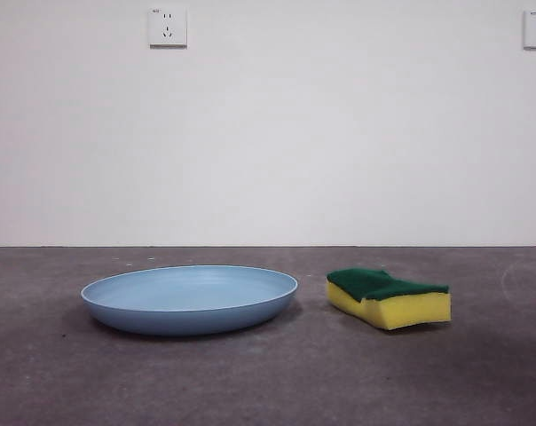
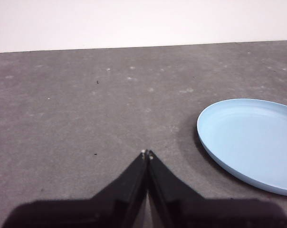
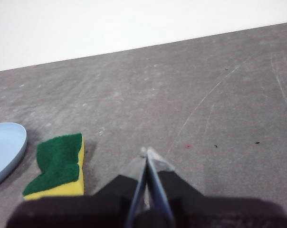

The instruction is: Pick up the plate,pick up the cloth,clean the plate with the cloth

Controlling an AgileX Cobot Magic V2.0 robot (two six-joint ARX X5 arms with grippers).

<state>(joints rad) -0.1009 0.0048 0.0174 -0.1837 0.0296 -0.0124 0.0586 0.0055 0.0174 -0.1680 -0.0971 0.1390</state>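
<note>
The left gripper (image 2: 147, 154) hangs above bare grey table (image 2: 86, 104) with its jaws pressed together, empty, the plate (image 2: 253, 140) lying flat well off to its side. The right gripper (image 3: 147, 153) is likewise closed on nothing, near the cloth (image 3: 58, 164), a yellow sponge lying green side up. In the front view plate (image 1: 190, 297) and cloth (image 1: 388, 297) sit apart, side by side.
</note>
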